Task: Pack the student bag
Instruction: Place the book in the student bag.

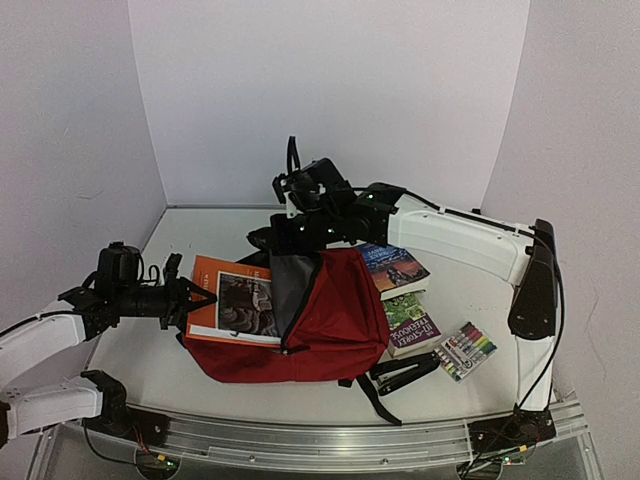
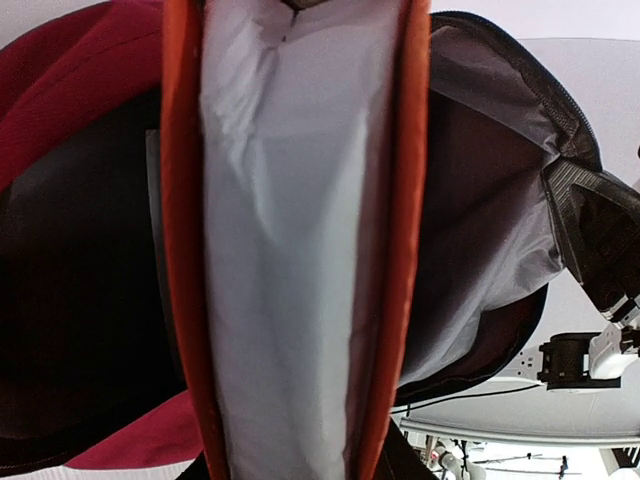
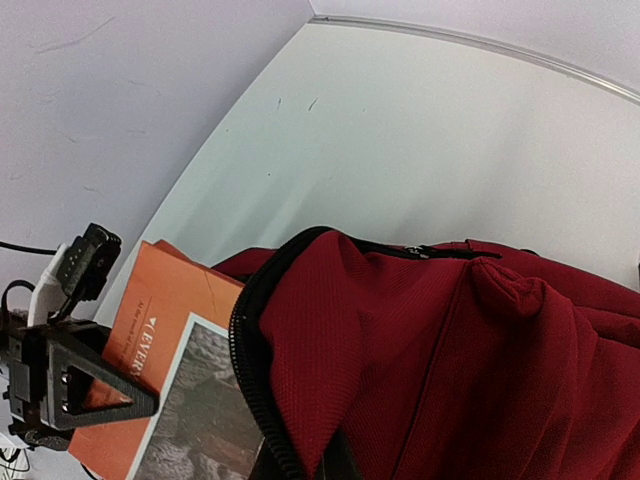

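Note:
The dark red student bag (image 1: 320,320) lies mid-table, its mouth open to the left and grey lining showing. An orange book (image 1: 235,300) is partly inside the mouth. My left gripper (image 1: 195,298) is shut on the book's left edge; the left wrist view shows the book's white page edge (image 2: 285,250) between orange covers, entering the bag (image 2: 70,130). My right gripper (image 1: 290,232) is shut on the bag's upper flap and holds it up; in the right wrist view the red fabric (image 3: 330,350) and black zipper run down into the jaws, beside the book (image 3: 165,350).
Two more books (image 1: 395,268) (image 1: 412,322) lie right of the bag. A pack of markers (image 1: 465,350) and a black stapler (image 1: 405,372) lie at the front right. Black straps trail toward the table's front edge.

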Tool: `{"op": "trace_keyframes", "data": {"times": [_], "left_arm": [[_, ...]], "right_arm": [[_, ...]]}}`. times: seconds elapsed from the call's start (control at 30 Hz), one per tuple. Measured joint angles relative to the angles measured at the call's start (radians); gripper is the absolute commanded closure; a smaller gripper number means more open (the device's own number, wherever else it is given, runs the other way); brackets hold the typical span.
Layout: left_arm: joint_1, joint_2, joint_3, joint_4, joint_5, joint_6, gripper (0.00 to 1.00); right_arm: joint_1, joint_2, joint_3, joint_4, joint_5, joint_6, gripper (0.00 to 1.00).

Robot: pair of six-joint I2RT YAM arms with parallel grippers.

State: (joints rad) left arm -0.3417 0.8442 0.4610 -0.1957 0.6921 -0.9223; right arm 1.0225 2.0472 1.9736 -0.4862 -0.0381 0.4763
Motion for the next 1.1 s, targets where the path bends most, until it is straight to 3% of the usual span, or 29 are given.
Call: {"op": "trace_keyframes", "data": {"times": [0.37,0.53,0.8,0.93,1.1], "left_arm": [[-0.212,0.158,0.005,0.261,-0.202,-0.068,0.7],[-0.293,0.295,0.079,0.308,-0.285,-0.068,0.5],[-0.313,0.237,0.096,0.069,-0.48,-0.024,0.18],[-0.313,0.12,0.095,-0.045,-0.543,-0.018,0.15],[-0.313,0.072,0.079,-0.088,-0.561,-0.02,0.2]], "right_arm": [[0.0,-0.008,-0.032,0.055,-0.004,0.042,1.0],[0.0,-0.013,-0.048,0.076,-0.004,0.049,1.0],[0.0,-0.069,-0.113,0.086,0.008,0.049,1.0],[0.0,-0.076,-0.119,0.091,0.014,0.048,1.0],[0.0,-0.076,-0.124,0.097,0.015,0.049,1.0]]}}
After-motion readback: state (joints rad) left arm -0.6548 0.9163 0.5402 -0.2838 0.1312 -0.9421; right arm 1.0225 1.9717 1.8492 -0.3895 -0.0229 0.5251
